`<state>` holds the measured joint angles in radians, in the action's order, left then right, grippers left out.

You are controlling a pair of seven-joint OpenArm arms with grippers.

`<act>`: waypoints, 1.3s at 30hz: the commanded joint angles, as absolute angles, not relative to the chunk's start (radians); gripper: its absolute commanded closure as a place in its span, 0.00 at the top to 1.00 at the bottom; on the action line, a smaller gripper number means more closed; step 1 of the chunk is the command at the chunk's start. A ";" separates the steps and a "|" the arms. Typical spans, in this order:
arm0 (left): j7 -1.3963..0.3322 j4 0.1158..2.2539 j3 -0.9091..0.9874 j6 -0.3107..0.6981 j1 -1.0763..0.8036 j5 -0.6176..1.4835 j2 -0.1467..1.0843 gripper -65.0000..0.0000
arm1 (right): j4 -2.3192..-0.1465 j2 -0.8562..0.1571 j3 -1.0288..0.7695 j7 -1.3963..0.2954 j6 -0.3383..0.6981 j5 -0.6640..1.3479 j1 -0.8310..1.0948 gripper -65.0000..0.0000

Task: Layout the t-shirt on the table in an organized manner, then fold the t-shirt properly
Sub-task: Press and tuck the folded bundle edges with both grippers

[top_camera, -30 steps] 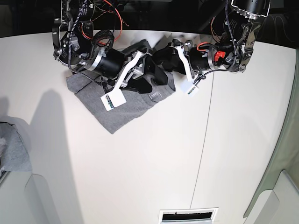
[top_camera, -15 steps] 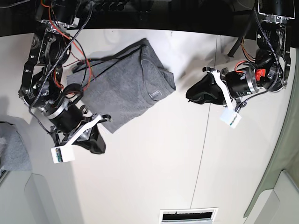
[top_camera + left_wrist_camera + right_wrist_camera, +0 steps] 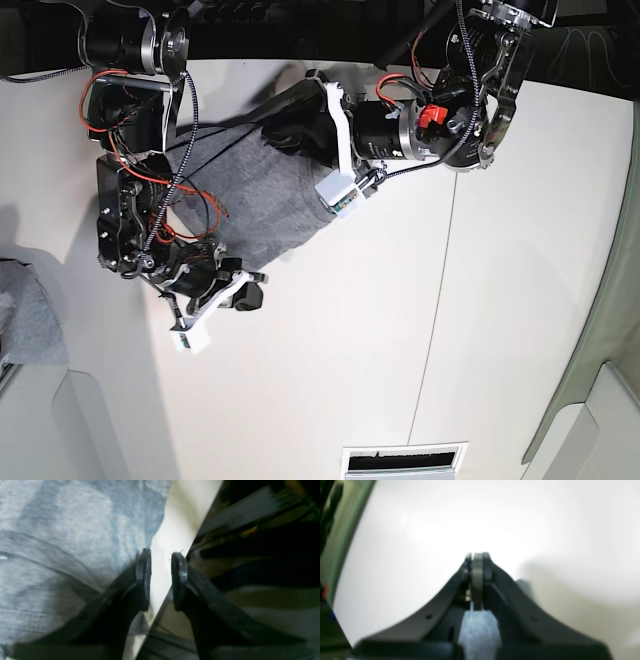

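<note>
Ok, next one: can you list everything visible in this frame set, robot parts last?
t-shirt: one, heather grey, crumpled on the far-left part of the table.
table: one, white, with a thin dark seam, fills most of the base view.
cloth bunch: one, grey, at the base view's left edge, partly cut off.
panel: one, pale grey-green, along the right edge.
vent slot: one, white frame with a dark opening, bottom centre.
left tool: one, black, jaws apart at the shirt's far edge.
right tool: one, black, jaws shut, by the shirt's near corner.
</note>
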<state>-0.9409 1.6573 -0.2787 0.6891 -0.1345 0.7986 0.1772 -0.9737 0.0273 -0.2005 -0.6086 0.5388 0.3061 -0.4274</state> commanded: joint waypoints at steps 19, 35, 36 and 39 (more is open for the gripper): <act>-0.784 1.189 -0.274 0.698 0.187 0.598 0.280 0.23 | -0.972 -0.141 -0.019 -0.761 0.566 0.551 -0.366 0.00; -0.786 1.091 -0.274 0.698 0.385 0.636 0.270 0.23 | -1.320 -0.003 -0.027 -0.757 0.565 0.516 -0.106 0.00; -0.801 1.106 -0.274 0.698 0.384 0.658 0.283 0.23 | -1.336 -0.003 -0.035 -0.758 0.565 0.505 -0.105 0.00; -0.860 1.185 -0.274 0.698 0.376 0.770 0.348 0.23 | -1.388 -0.004 -0.072 -0.813 0.565 0.490 -0.105 0.00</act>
